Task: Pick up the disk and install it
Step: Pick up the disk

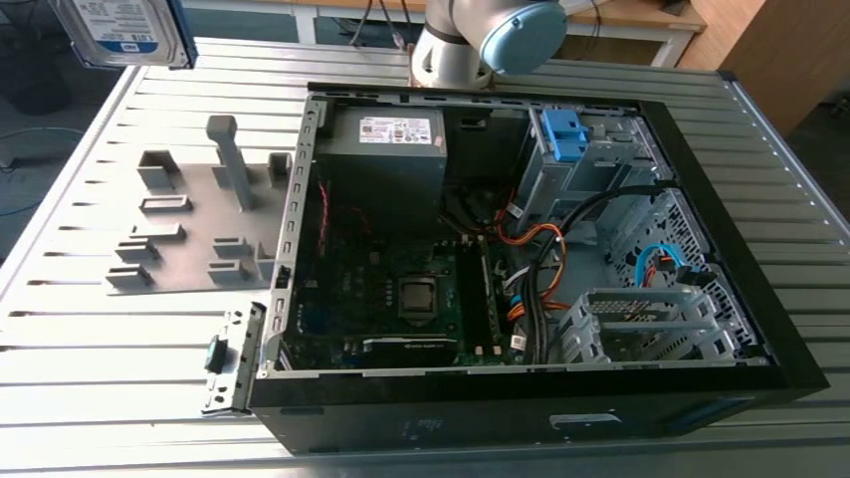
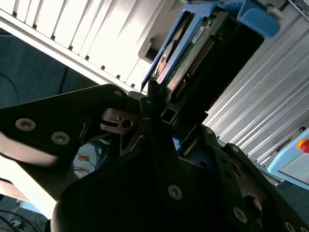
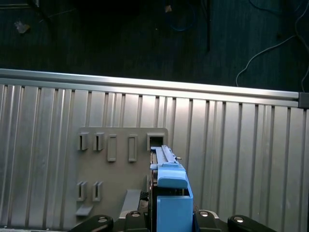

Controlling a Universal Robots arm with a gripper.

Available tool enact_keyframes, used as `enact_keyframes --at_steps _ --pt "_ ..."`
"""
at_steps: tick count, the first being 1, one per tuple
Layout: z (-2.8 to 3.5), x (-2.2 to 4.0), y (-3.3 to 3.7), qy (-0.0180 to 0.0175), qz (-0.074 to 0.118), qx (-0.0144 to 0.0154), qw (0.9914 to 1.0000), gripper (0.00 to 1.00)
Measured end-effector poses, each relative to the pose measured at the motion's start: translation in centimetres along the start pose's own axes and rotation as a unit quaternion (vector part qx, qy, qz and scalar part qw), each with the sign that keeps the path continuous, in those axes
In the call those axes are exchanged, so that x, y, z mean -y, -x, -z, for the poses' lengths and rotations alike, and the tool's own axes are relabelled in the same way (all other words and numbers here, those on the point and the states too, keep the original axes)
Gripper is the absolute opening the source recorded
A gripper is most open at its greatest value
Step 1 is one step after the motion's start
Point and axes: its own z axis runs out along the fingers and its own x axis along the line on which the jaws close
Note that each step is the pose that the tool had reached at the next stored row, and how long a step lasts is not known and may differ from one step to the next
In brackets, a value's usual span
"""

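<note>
The disk (image 1: pixel 122 30) is seen as a flat silver rectangle with a blue-and-white label, framed by a bright blue plastic bracket. Its green circuit board and connector edge are shown in the second wrist view. It is clamped at one end by the gripper (image 2: pixel 166 113), whose black fingers are closed on it. It is held in the air over the grey fixture plate (image 3: pixel 120 164), at about ten o'clock from the open computer case (image 1: pixel 465 423) in the exterior view. One disk, one gripper, one plate and one case are counted on the slatted metal table (image 1: pixel 80 378). Seven slots seem to be cut in the plate, though that count is not certain. Within the case, one grey power supply (image 1: pixel 385 149) is set at eleven o'clock and one drive cage (image 1: pixel 591 164) with a blue latch (image 1: pixel 564 134) at one o'clock. A second cage (image 1: pixel 644 319) is placed at four o'clock and one motherboard (image 1: pixel 398 299) at seven o'clock, with orange and black cables (image 1: pixel 531 261) laid between them.
</note>
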Motion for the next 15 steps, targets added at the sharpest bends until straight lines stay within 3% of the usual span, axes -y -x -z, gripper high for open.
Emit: enact_keyframes --at_steps 12,15 --pt "1.78 -0.04 0.05 0.0000 0.000 0.0000 1.00000 0.37" --pt "1.91 -0.04 0.05 0.0000 0.000 0.0000 1.00000 0.37"
